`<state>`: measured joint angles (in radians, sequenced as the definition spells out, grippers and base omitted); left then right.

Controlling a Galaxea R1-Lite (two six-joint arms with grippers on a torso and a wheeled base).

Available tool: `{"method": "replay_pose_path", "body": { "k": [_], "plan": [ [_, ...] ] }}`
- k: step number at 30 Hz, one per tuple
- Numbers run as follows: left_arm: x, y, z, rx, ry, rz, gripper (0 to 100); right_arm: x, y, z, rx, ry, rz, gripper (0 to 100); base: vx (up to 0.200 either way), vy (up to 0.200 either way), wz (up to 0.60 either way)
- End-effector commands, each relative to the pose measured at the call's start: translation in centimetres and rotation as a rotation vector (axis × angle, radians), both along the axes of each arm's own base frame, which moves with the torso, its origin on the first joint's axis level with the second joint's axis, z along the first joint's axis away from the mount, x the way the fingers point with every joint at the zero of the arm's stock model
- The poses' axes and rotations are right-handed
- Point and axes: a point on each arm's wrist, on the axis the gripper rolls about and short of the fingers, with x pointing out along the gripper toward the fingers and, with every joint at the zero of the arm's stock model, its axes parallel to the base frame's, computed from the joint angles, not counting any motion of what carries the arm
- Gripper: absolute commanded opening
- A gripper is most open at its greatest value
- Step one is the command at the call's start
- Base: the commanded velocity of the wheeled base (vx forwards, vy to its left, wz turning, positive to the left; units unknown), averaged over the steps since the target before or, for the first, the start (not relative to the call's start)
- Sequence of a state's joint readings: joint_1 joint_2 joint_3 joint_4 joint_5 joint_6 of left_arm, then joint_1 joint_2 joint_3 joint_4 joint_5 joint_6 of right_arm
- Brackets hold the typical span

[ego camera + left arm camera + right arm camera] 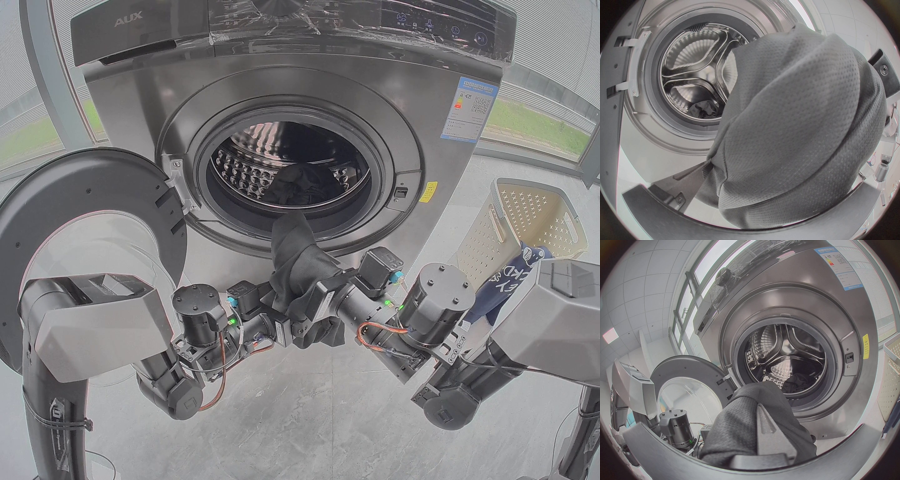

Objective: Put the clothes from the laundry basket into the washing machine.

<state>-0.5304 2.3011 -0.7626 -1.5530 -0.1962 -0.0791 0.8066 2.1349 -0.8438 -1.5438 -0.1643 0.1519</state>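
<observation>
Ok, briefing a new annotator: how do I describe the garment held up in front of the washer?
Find the washing machine with its door open. Just below the opening hangs a dark grey mesh garment. Unlike the dark one inside the drum or the printed navy one in the basket, it's in mid-air.

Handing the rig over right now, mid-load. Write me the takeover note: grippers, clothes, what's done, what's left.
Right gripper: shut on the grey garment, in front of the open washing machine.
Left gripper: beside it under the same cloth; grip hidden.
Done: door open, one dark garment lies in the drum.
Left: get the grey garment through the opening, then fetch the blue garment hanging from the laundry basket on the right.
</observation>
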Motion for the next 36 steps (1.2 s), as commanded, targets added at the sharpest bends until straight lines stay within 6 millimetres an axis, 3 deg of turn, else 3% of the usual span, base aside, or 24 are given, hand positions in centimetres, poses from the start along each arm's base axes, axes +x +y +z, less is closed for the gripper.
{"method": "replay_pose_path", "body": {
  "k": [1, 8, 9, 22, 32, 36],
  "plan": [
    [-0.1, -0.1, 0.0, -0.001, 0.000, -0.004, 100, 0.2, 0.3, -0.4, -0.006, 0.006, 0.002, 0, 0.000, 0.000, 0.00],
    [0.1, -0.6, -1.0, 0.005, 0.019, -0.011, 100, -0.4, 0.6, -0.5, -0.005, 0.011, 0.020, 0, 0.000, 0.000, 0.00],
    [0.1, -0.6, -1.0, 0.008, 0.018, -0.011, 0, -0.4, 0.6, -0.5, -0.005, 0.011, 0.020, 0, 0.000, 0.000, 0.00],
    [1.3, -0.7, 0.7, -0.066, -0.024, 0.037, 0, -0.2, 0.1, -0.1, 0.006, 0.011, 0.008, 0, 0.000, 0.000, 0.00],
    [0.1, 0.2, 4.0, -0.113, -0.060, 0.041, 0, 2.1, -2.7, -0.1, 0.016, 0.023, -0.086, 0, 0.000, 0.000, 0.00],
    [-0.9, 0.8, 4.7, -0.112, -0.055, 0.038, 0, 3.2, -3.3, -1.3, 0.002, 0.050, -0.114, 0, 0.000, 0.000, 0.00]
  ]
}}
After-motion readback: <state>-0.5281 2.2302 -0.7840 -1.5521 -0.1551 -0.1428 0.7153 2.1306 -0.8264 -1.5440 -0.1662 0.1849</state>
